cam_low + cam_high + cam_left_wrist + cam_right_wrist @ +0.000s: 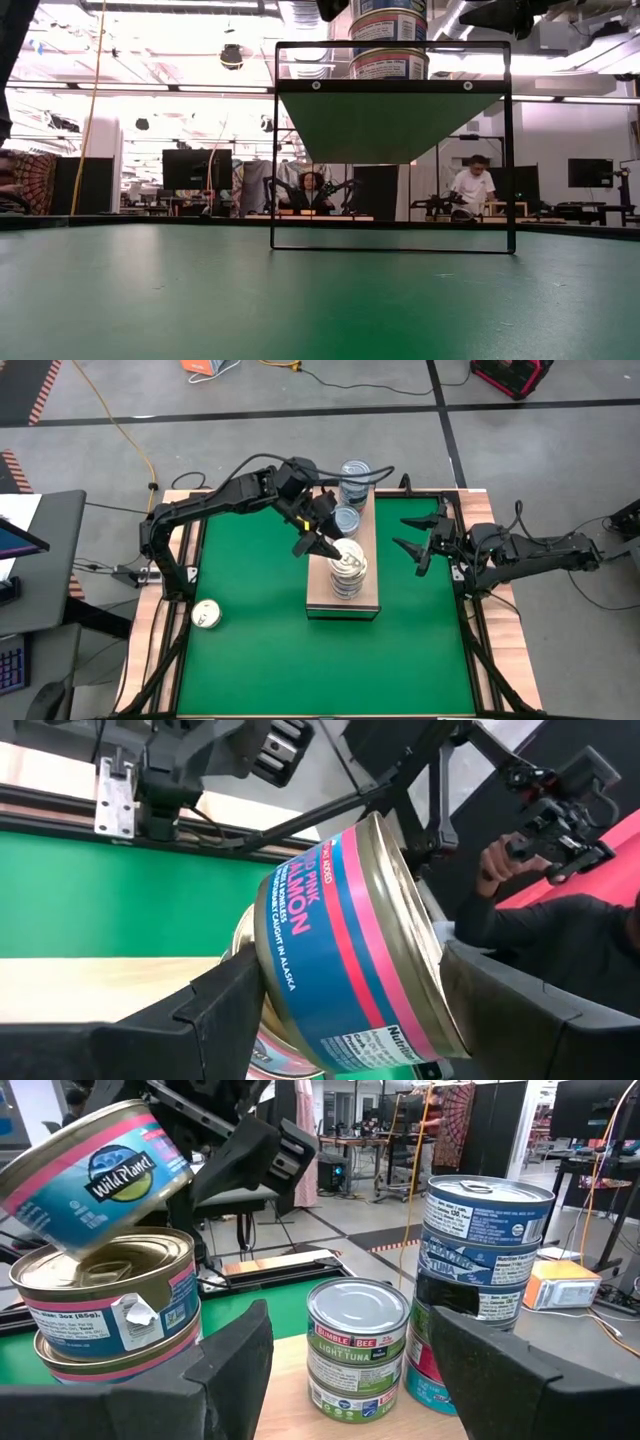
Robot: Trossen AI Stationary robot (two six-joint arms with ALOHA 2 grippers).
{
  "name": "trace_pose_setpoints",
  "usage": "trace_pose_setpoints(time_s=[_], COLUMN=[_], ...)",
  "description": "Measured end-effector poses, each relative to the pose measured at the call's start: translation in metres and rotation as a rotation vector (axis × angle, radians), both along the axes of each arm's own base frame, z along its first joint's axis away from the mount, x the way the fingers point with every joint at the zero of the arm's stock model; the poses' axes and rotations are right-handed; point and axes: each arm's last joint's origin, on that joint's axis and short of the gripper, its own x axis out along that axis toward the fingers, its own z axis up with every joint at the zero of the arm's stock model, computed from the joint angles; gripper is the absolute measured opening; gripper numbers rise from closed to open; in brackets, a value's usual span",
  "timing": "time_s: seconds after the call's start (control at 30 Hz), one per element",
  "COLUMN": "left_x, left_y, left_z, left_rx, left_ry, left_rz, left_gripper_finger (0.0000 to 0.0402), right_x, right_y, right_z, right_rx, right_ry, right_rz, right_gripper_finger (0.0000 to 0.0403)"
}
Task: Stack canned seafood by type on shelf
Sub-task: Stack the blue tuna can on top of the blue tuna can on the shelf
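The shelf (322,592) is a light-wood board on an open black frame, standing on the green mat. It carries three stacks of tins: a blue one (355,478) at its far end, a short one (347,518) in the middle, and a pink-banded one (348,575) near its front. My left gripper (325,548) is over that front stack, part open around a blue-and-pink salmon tin (340,950). A single white-topped tin (207,614) lies flat on the mat to the left. My right gripper (418,532) waits open at the table's right edge, facing the shelf. My left gripper has the salmon tin between its two fingers (225,1005), one on each flat end of the tin. It comes slanting down from the table's far left. The tin is tilted, and its lower edge (85,1240) sits at the top of the front stack (110,1305).
In the right wrist view, the Light Tuna stack (358,1345) and the taller blue stack (480,1270) stand close beside the front stack. Black frame rails (470,610) border the mat. Bare green mat (260,660) stretches left of and in front of the shelf. People sit beyond the table.
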Motion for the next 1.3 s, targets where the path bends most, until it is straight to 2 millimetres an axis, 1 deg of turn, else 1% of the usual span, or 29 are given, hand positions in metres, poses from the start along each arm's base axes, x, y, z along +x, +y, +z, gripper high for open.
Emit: trace_pose_setpoints(time_s=[0.2, 0.33, 0.47, 0.77, 0.83, 1.03, 1.17, 1.3], left_x=[0.0, 0.0, -0.001, 0.0, -0.001, -0.009, -0.021, -0.029], left_y=[0.004, 0.003, 0.006, 0.004, 0.004, 0.001, 0.0, -0.008], left_z=[0.0, -0.001, 0.001, 0.001, 0.006, 0.029, 0.035, 0.029], left_rx=[0.023, 0.054, 0.036, 0.085, 0.101, 0.167, 0.264, 0.348], left_ry=[-0.005, -0.02, -0.022, -0.048, -0.069, -0.132, -0.074, 0.045], left_rz=[0.023, 0.009, 0.015, 0.015, 0.012, 0.012, 0.03, 0.031], left_gripper_finger=[0.0285, 0.0285, 0.0285, 0.0285, 0.0285, 0.0285, 0.0282, 0.0276], right_x=[0.0, 0.0, 0.0, 0.0, 0.0, 0.0, 0.0, 0.0], right_y=[0.0, 0.0, 0.0, 0.0, 0.0, 0.0, 0.0, 0.0], right_z=[0.0, 0.0, 0.0, 0.0, 0.0, 0.0, -0.001, -0.003], right_rx=[0.0, 0.0, 0.0, -0.001, -0.001, -0.001, -0.001, 0.001], right_ry=[0.0, 0.0, 0.0, 0.0, 0.0, 0.004, 0.014, 0.028], right_rz=[0.0, 0.0, 0.001, 0.001, 0.001, 0.001, 0.001, 0.001], right_gripper_finger=[0.0294, 0.0294, 0.0294, 0.0294, 0.0294, 0.0294, 0.0294, 0.0294])
